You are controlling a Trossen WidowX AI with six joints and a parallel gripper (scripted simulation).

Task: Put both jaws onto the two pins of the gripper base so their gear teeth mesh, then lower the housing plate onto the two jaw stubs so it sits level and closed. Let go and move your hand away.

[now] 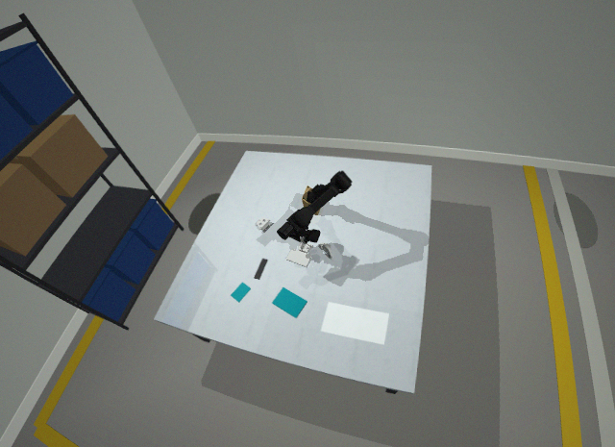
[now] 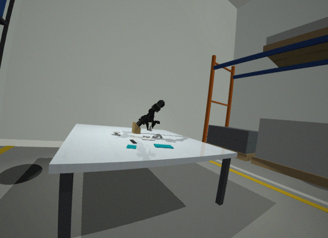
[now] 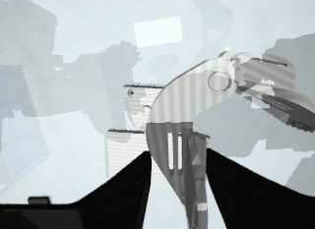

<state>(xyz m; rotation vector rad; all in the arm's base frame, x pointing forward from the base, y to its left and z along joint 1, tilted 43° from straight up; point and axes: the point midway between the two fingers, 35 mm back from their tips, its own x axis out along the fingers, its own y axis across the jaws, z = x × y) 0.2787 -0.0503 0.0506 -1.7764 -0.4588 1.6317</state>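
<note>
My gripper [image 2: 149, 128] [image 3: 176, 155] is shut on a pale grey curved jaw [image 3: 182, 98]. The jaw's wide end, with a round hole and small teeth, points up and right in the wrist view. It is held above the gripper base [image 1: 298, 258] [image 2: 148, 138] [image 3: 125, 152], a white plate partly hidden behind it. The other jaw [image 1: 325, 251] [image 2: 158, 136] [image 3: 266, 74] is just beside the base, in shadow; the held jaw's toothed end overlaps its near end in view. Whether they touch is unclear. A small white part with round marks, seemingly the housing plate [image 1: 261, 224] [image 2: 116, 133], lies apart on the left.
A wooden block [image 1: 307, 196] [image 2: 136, 128] stands by the arm's foot. A dark bar [image 1: 260, 268] [image 2: 133, 141], a small teal mat [image 1: 240, 291] [image 2: 131, 146], a larger teal mat [image 1: 289, 302] [image 2: 163, 146] and a white sheet [image 1: 355, 323] [image 3: 157, 31] lie on the table [image 1: 238, 333] [image 2: 105, 156].
</note>
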